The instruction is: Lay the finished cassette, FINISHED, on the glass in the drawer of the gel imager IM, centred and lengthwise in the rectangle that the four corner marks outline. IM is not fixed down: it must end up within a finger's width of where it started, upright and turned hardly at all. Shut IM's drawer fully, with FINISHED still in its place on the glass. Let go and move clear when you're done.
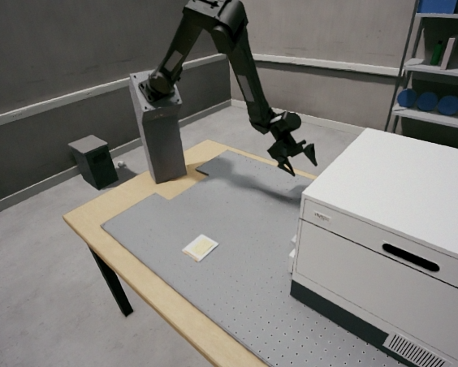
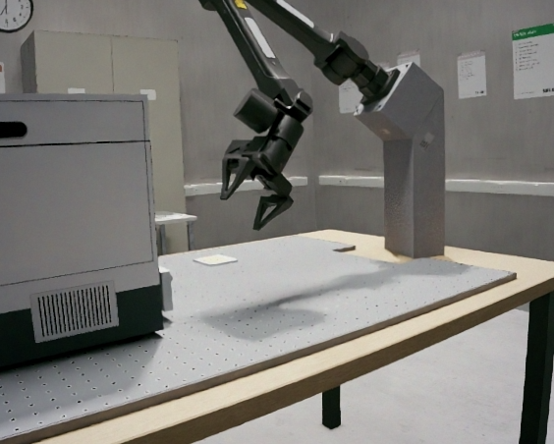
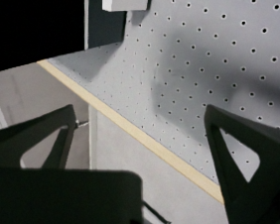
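While the pincer (image 1: 301, 164) (image 2: 239, 214) (image 3: 139, 112) hung above the table (image 1: 134, 260) (image 2: 295, 360) (image 3: 124, 124) — spread wide, nothing gripped — cassette (image 1: 200, 248) (image 2: 215, 259) flat on the grey board (image 1: 227, 211) (image 2: 275, 290) (image 3: 144, 84), apart from the imager (image 1: 365, 252) (image 2: 74, 206) (image 3: 104, 30).

Beside the white-and-charcoal imager (image 1: 378, 183) (image 2: 74, 196) (image 3: 105, 25), a grey board (image 1: 244, 227) (image 2: 275, 305) (image 3: 199, 64) has dark dots; a pale-yellow-centred white cassette (image 1: 200, 247) (image 2: 215, 259).

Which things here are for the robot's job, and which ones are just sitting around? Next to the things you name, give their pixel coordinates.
For the job:
- the flat white-and-yellow cassette (image 1: 200, 247) (image 2: 215, 259)
- the big white imager (image 1: 390, 183) (image 2: 74, 196)
- the open claw (image 1: 301, 164) (image 2: 239, 214) (image 3: 139, 112)

Just around:
- the blue round things (image 1: 427, 101) on the shelf
- the green bottle (image 1: 437, 53)
- the wall clock (image 2: 14, 14)
- the dark box (image 1: 94, 164) on the floor
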Robot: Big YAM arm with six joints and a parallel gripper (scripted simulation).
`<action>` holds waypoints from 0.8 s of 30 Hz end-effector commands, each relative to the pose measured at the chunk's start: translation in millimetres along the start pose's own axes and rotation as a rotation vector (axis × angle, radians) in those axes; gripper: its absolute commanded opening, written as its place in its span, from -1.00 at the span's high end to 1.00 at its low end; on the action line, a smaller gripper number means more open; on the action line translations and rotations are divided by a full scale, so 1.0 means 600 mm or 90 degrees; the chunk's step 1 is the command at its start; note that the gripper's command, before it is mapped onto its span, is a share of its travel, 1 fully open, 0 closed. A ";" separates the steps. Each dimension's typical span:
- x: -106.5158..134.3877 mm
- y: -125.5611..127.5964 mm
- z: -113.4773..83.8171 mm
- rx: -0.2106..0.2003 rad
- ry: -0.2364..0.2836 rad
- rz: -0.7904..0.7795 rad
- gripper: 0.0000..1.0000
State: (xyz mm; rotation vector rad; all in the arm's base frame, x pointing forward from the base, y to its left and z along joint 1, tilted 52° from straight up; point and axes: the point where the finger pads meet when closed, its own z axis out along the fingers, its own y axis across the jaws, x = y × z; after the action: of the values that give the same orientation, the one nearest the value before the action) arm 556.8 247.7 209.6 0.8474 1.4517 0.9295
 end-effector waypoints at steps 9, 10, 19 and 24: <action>-0.067 -0.037 -0.029 0.074 0.014 -0.210 -1.00; -0.072 -0.043 -0.033 0.082 0.017 -0.229 -1.00; -0.115 -0.092 -0.069 0.150 0.055 -0.377 -1.00; -0.128 -0.109 -0.083 0.175 0.074 -0.432 -1.00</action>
State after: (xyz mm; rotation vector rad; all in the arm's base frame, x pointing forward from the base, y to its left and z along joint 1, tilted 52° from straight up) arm 519.5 157.3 182.0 0.5087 1.7957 0.3501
